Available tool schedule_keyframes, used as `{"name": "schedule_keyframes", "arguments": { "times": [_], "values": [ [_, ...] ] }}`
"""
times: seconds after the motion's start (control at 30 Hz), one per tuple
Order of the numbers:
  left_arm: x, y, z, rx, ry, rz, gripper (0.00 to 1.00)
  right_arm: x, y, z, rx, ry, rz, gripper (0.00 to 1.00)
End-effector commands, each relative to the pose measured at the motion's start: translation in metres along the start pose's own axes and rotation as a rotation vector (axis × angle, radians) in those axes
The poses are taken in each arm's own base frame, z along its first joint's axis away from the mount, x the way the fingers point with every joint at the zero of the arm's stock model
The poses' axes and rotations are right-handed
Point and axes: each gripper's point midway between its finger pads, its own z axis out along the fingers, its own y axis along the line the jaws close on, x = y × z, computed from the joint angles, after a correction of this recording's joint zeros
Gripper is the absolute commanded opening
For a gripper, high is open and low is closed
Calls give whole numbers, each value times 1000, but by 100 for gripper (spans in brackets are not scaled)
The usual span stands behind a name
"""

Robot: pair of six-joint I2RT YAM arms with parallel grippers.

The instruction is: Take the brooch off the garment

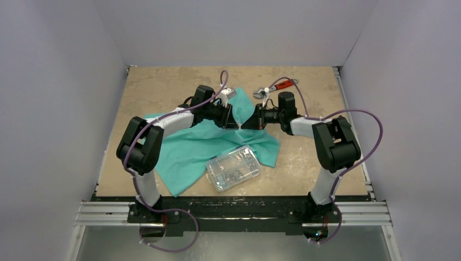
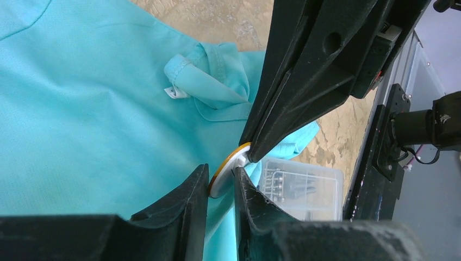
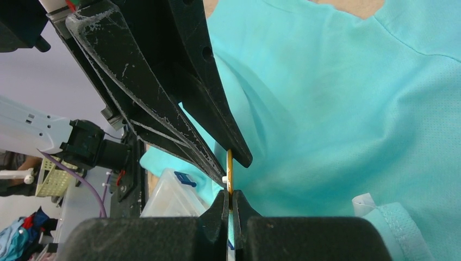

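Note:
The teal T-shirt (image 1: 190,147) lies spread across the table's middle. It also shows in the left wrist view (image 2: 81,109) and the right wrist view (image 3: 337,109), with its white neck label (image 2: 175,93). The brooch (image 2: 225,175) is a small disc with an orange rim and a white back, seen edge-on in the right wrist view (image 3: 229,168). My left gripper (image 2: 220,173) is part open around it with fabric beside it. My right gripper (image 3: 230,197) pinches its edge from the opposite side. The two grippers meet tip to tip over the shirt (image 1: 240,124), with the brooch just showing between them from above.
A clear plastic box of small metal parts (image 1: 234,167) sits on the shirt's near edge, close under the grippers (image 2: 301,185). A red-handled wrench (image 1: 284,84) lies at the back right. Bare tan tabletop (image 1: 157,87) surrounds the shirt.

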Motion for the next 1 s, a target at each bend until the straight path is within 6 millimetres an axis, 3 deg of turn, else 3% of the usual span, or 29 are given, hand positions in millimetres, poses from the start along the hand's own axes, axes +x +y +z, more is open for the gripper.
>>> {"name": "schedule_keyframes", "arguments": {
  "times": [0.0,0.17,0.67,0.97],
  "values": [
    [-9,8,0,-45,-14,21,18,-11,17,-3,-49,-17,-71,0],
    [-12,2,-2,-15,-23,29,30,-10,15,-3,-40,-13,-79,0],
    [-34,-16,-23,84,-134,58,43,-8,8,-1,-33,3,-84,0],
    [-21,0,-25,60,-116,69,40,-11,14,-1,-62,-7,-101,0]
  ]
}}
